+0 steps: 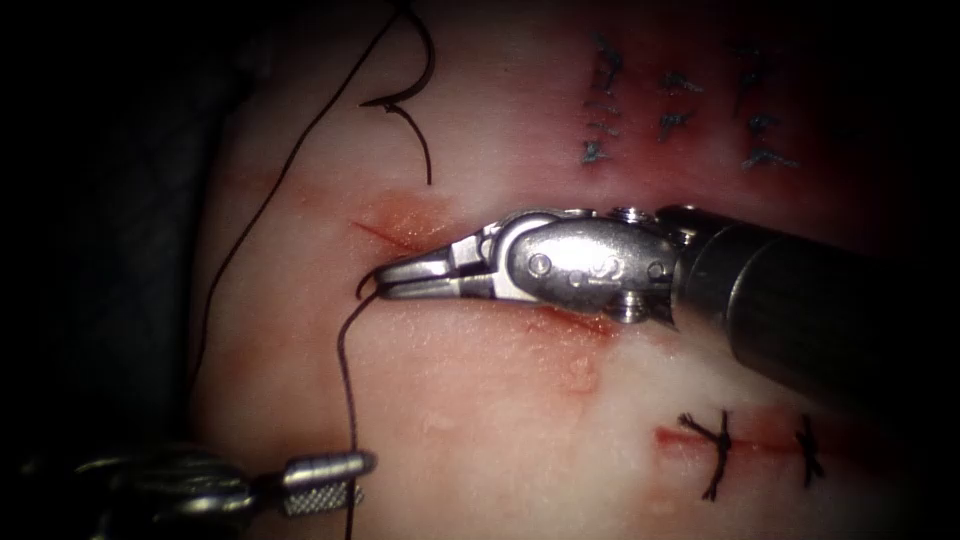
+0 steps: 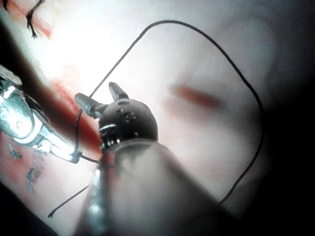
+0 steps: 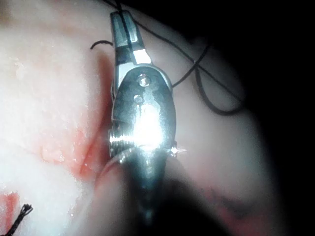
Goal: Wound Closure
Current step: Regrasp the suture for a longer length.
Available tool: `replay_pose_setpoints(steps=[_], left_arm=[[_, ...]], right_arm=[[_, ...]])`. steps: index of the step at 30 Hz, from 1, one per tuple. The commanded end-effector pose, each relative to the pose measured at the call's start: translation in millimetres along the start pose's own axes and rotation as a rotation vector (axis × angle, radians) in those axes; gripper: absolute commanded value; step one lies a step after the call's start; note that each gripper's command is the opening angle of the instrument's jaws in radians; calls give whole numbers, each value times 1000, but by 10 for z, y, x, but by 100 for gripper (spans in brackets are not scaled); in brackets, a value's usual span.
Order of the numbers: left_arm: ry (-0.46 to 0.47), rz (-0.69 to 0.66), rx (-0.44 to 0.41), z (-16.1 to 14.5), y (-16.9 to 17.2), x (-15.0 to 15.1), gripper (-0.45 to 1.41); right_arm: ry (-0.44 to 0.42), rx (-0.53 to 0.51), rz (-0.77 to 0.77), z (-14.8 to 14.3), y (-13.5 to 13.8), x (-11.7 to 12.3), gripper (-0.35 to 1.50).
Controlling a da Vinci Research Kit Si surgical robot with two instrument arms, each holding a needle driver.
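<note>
Right tool (image 1: 385, 283) laid level over cut (image 1: 385, 232), tips clamping thread (image 1: 347, 400); left tool (image 1: 345, 480) below, spread, empty.

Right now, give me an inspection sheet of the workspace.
Surface: tissue; cut with red fluid around it.
Job's things: thread hangs down from the right tool's tip; needle cannot be made out for certain.
Clutter: tied stitches lower right; blue marks upper right.
Grippers: right tool shut on the thread at the cut's left end; left tool open, holding nothing.
Cables: nothing seen.
Surroundings: dark.
</note>
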Motion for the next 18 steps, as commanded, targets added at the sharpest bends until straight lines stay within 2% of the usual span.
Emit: replay_pose_setpoints(steps=[1,18], left_arm=[[16,3,6,8,-1,-1,53],[20,54,13,13,5,14,53]], right_arm=[[3,-1,1,6,3,-5,-35],[0,-2,18,4,4,-8,-35]])
